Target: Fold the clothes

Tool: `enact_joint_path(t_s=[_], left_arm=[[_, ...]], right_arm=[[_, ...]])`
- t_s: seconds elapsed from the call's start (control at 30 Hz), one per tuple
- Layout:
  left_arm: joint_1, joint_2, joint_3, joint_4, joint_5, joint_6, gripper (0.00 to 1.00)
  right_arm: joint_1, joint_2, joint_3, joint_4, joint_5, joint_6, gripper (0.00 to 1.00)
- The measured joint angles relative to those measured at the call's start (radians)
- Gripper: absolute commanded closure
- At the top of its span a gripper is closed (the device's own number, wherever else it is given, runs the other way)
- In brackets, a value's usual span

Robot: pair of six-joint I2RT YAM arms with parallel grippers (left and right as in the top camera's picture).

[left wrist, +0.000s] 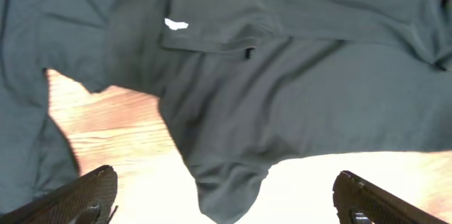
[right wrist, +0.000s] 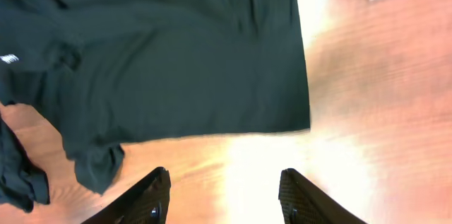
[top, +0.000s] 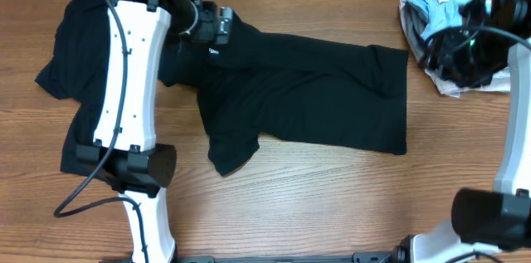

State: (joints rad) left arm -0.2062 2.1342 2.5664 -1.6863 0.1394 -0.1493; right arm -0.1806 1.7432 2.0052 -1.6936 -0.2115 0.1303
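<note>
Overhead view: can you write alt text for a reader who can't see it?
A black shirt lies spread across the middle of a wooden table, one sleeve toward the near edge. A second black shirt lies crumpled at the left, partly under the robot's white left arm. A pile of blue and grey clothes sits far right.

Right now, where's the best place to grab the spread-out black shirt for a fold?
On the black shirt, pinch the near right hem corner, coming in from the right over bare table. That edge lies flat, straight and uncovered; the sleeve is crumpled.
</note>
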Motion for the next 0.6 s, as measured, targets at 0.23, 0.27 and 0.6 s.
enact_joint_path(t_s=[0.23,0.27,0.6], left_arm=[[-0.062,-0.180,-0.246,0.000,-0.051,-0.125,0.00],[-0.067,-0.206,-0.295,-0.002,-0.064,-0.151,0.00],[-0.076,-0.232,-0.857,0.249,-0.102,-0.373,0.05]], right_arm=[[0.001,-0.262,-0.299,0.046,0.095,0.145,0.21],[0.001,-0.304,-0.339,0.070,0.101,0.164,0.21],[0.002,-0.363,-0.728,0.377,0.095,0.252,0.21]])
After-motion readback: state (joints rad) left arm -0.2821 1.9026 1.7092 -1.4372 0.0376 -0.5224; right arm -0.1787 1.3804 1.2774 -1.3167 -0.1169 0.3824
